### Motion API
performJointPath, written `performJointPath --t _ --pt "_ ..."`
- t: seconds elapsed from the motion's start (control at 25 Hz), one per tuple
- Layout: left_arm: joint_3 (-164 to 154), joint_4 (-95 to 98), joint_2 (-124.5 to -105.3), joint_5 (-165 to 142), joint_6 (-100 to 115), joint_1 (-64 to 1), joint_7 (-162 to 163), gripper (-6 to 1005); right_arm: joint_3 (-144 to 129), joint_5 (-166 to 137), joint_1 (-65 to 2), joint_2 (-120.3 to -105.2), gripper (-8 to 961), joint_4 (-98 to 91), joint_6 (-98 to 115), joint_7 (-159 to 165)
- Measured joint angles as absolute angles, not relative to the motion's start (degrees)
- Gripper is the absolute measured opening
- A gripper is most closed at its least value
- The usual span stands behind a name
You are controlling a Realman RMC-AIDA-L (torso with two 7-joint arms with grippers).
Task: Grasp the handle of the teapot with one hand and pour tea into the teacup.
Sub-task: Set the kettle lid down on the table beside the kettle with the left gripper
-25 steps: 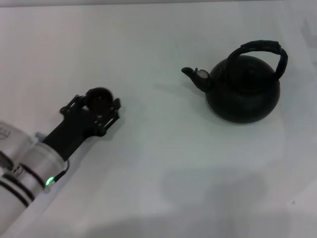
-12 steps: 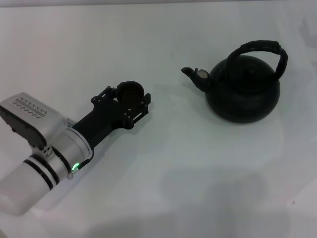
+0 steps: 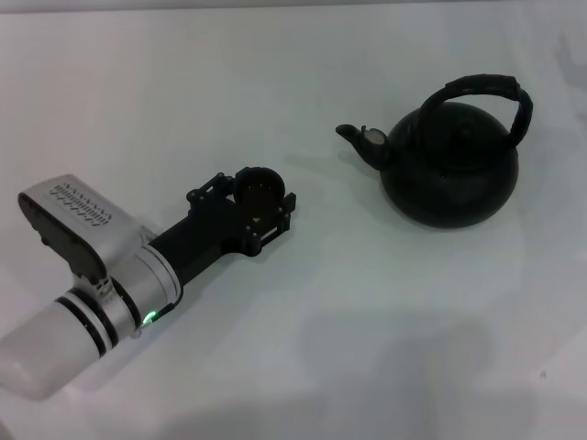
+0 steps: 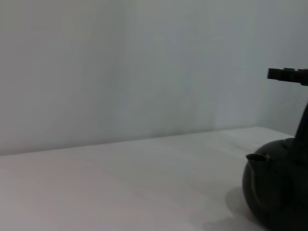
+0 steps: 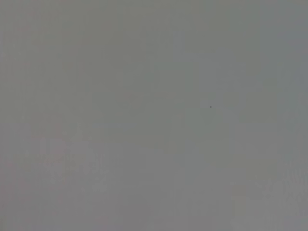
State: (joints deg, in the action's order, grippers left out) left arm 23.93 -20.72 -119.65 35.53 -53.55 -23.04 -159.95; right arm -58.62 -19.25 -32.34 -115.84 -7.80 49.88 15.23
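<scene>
Teapot [image 3: 449, 165] sits well to the right of the left gripper [image 3: 260, 197], spout facing it. Its jaws clasp the teacup [image 3: 258, 186]. Handle [image 3: 486, 89] lies on the right arm's side; that gripper is unseen.

A plain white, matte tabletop [image 3: 303, 348] fills the head view; soft grey shadows lie across its near part; behind it, the left wrist view shows a bare pale grey wall [image 4: 144, 62].

White table [image 3: 303, 348] bears the teapot [image 3: 449, 165].
</scene>
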Motion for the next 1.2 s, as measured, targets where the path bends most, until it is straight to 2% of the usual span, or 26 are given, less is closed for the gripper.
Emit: performJointPath --t 1.2 --pt "23.85 -20.82 -119.62 33.89 -48.95 -23.17 -160.07 713 -58.62 -19.18 -32.35 -115.84 764 -7.64 49.89 15.26"
